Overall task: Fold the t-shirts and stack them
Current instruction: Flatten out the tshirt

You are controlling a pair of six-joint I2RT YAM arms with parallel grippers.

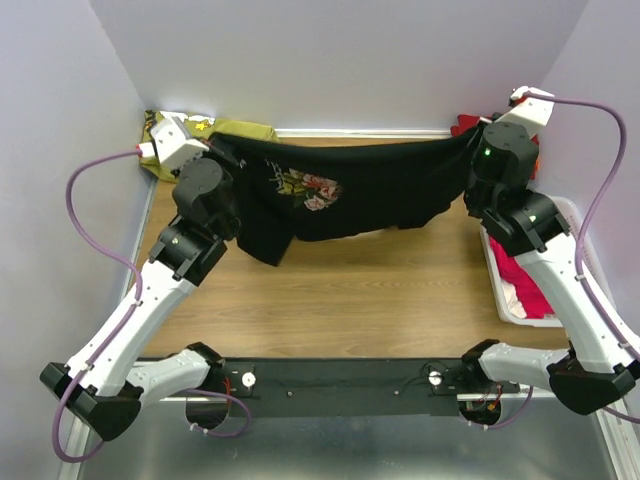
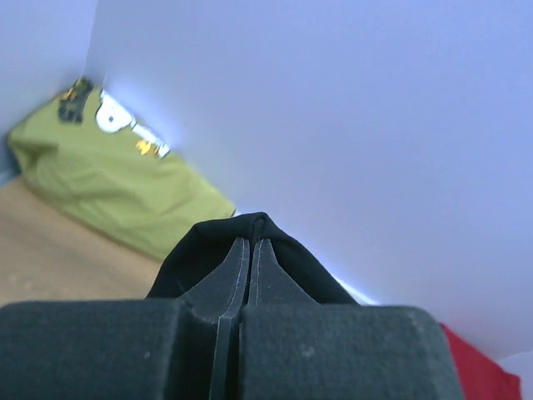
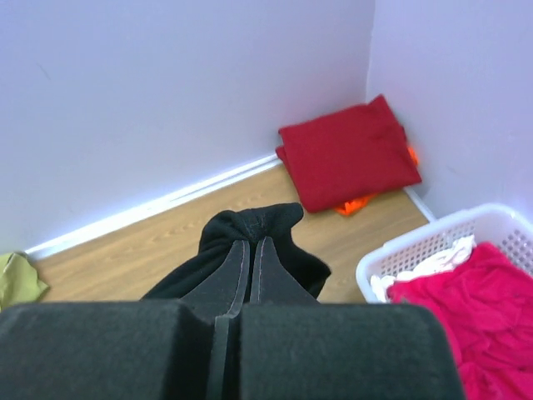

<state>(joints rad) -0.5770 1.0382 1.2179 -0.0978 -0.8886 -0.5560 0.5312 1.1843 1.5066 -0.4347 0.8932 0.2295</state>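
Near right: basket (image 3: 433,239) of pink t-shirts (image 3: 479,321), unfolded. Mid: black t-shirt (image 1: 385,190) strung over counter (image 1: 350,300), left end effector (image 2: 251,242) and right end effector (image 3: 251,243) each clamped on a bunched edge. Far corner: dark red t-shirt (image 3: 350,150), folded. Likely early; black and pinks left to fold.

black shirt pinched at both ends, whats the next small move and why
Probably lower both ends together to lay the black shirt flat on the table. The left gripper and right gripper are each shut on an end, and it hangs stretched between them over bare wood.
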